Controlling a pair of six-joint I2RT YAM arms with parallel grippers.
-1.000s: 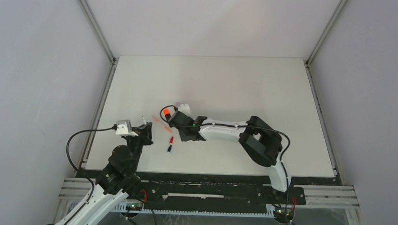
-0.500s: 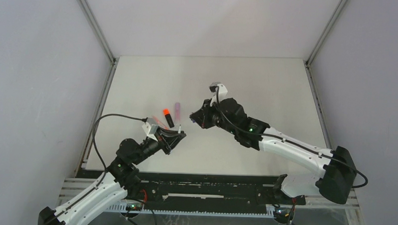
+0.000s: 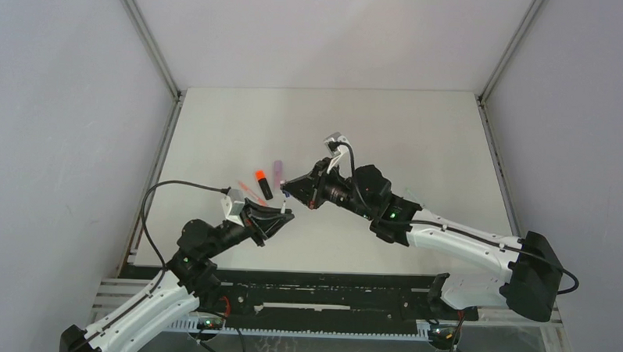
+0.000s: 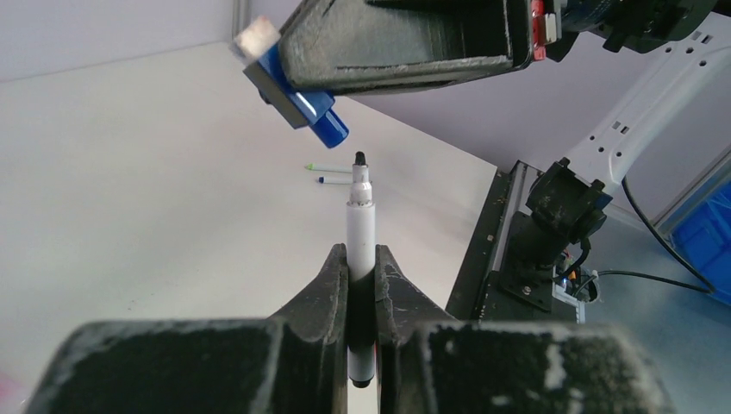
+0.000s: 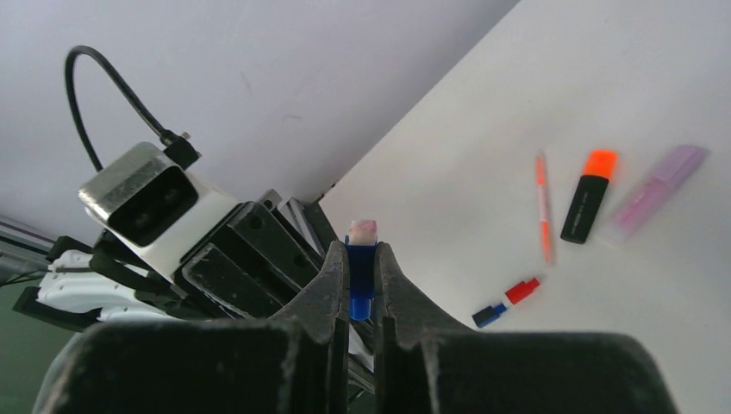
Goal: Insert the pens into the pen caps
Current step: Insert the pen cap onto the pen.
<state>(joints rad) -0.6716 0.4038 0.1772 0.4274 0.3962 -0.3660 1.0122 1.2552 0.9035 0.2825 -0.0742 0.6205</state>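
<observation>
Left wrist: our left gripper (image 4: 362, 263) pinching a white pen (image 4: 361, 226), right gripper (image 5: 362, 259) pinching a blue cap (image 4: 322, 122) near that pen's tip.

The white pen (image 4: 360, 228) is partly hidden between the left jaws, the blue cap (image 5: 361, 269) between the right jaws.

The top camera looks down from high behind the 6 o'clock edge of the table (image 3: 419, 133), taking in its whole surface. Each wrist camera peers closely along its own gripper — the left gripper (image 4: 361, 254) facing about 3 o'clock, the right gripper (image 5: 360, 250) about 9 — so each sees the other.
</observation>
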